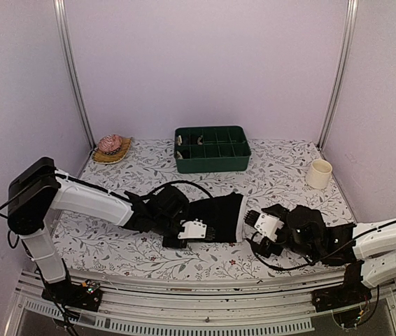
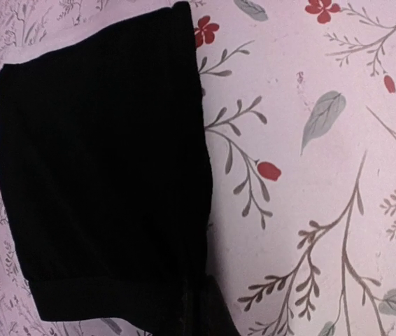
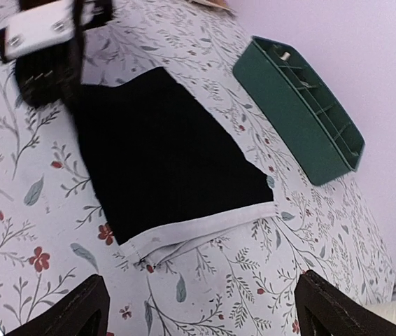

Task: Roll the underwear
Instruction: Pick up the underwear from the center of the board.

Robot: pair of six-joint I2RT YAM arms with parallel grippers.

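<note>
black boxer brief (image 1: 215, 210) lies flat on the desk (image 1: 289, 168) between both arms; left tool (image 2: 208, 315) is clamped on its hem to start rolling, right tool (image 3: 203, 280) spread apart by the waistband, ready to steady.

From above, the left arm (image 1: 93, 199) hid the left part of the black fabric boxer briefs (image 1: 222, 213). The left end effector (image 2: 201, 313), dark against that fabric, ran off the wrist view's lower edge. Contents of the dark green plastic compartment tray (image 1: 212, 164) were too small to tell.
</note>
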